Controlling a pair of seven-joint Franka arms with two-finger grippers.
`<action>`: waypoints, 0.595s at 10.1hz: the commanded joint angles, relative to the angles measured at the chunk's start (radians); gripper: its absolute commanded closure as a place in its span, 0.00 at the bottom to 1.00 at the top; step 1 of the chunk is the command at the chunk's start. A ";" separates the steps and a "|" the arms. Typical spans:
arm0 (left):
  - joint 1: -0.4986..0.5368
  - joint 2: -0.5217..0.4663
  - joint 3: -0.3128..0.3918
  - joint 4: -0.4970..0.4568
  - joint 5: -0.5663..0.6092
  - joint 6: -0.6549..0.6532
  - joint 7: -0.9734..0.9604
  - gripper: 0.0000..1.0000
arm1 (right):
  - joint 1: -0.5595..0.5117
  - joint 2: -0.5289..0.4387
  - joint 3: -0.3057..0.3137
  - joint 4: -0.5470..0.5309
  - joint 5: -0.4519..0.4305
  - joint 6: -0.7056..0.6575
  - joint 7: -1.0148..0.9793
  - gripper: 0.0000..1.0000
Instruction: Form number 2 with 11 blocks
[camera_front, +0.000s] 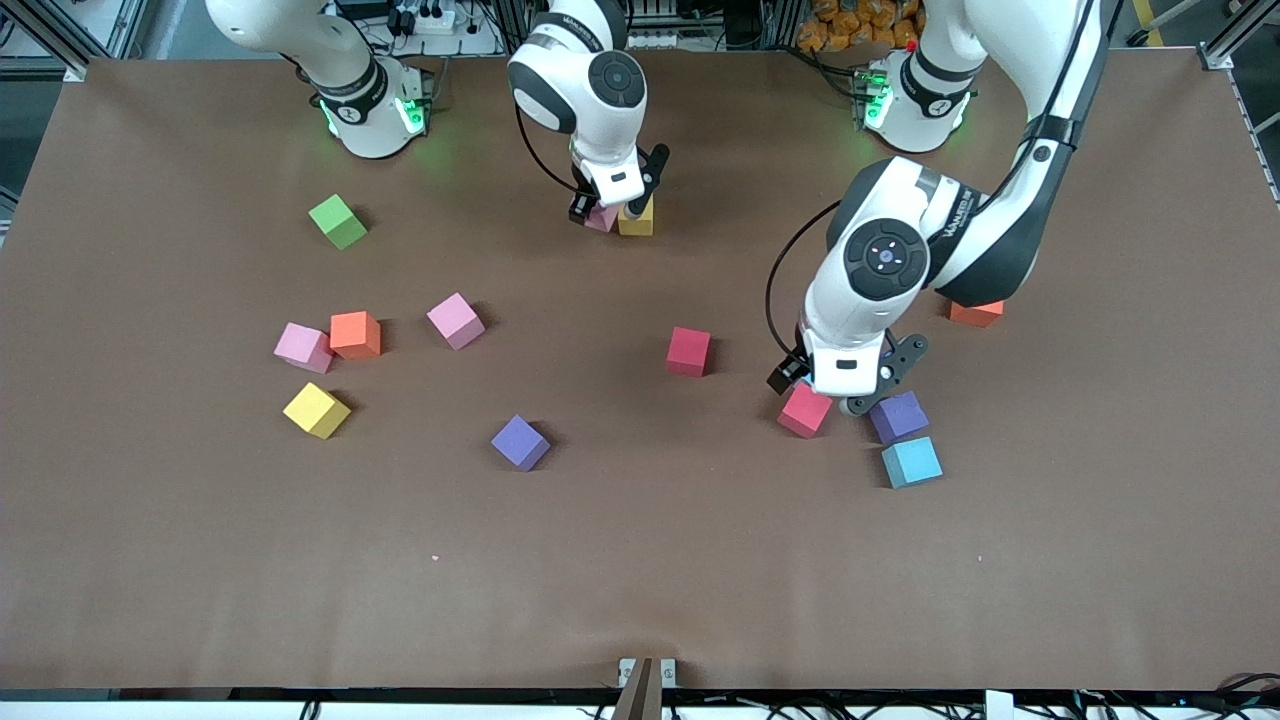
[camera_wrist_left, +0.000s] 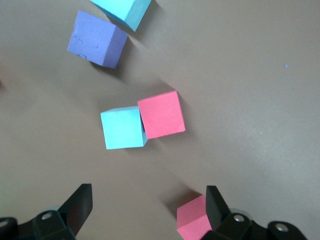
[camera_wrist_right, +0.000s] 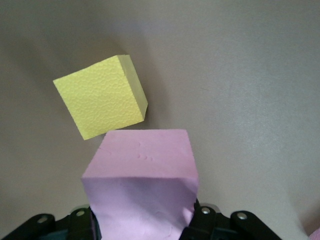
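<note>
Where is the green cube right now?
The green cube sits alone toward the right arm's end of the table, farther from the front camera than the orange block.

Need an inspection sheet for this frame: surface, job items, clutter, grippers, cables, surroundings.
Surface: brown table, two pale specks, otherwise bare between cubes.
Job's things: blocks scattered; no digit formed. A yellow block sits near the bases; a red block stands alone mid-table.
Clutter: green cube toward the right arm's end.
Grippers: right gripper shut on a pink block, beside the yellow one. Left gripper open, over another red block.
Cables: black cable looped along the left arm's wrist.
Surroundings: aluminium frame posts at the table's corners.
</note>
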 joint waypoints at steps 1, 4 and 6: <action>0.008 -0.027 0.011 0.005 0.005 -0.039 0.033 0.00 | 0.021 -0.013 -0.010 -0.013 -0.012 0.000 -0.073 0.94; 0.014 -0.053 0.020 0.007 0.005 -0.043 0.038 0.00 | 0.021 -0.036 -0.011 -0.039 -0.023 0.002 -0.147 0.94; 0.019 -0.059 0.020 0.007 0.005 -0.047 0.038 0.00 | 0.027 -0.039 -0.010 -0.060 -0.053 0.002 -0.167 0.94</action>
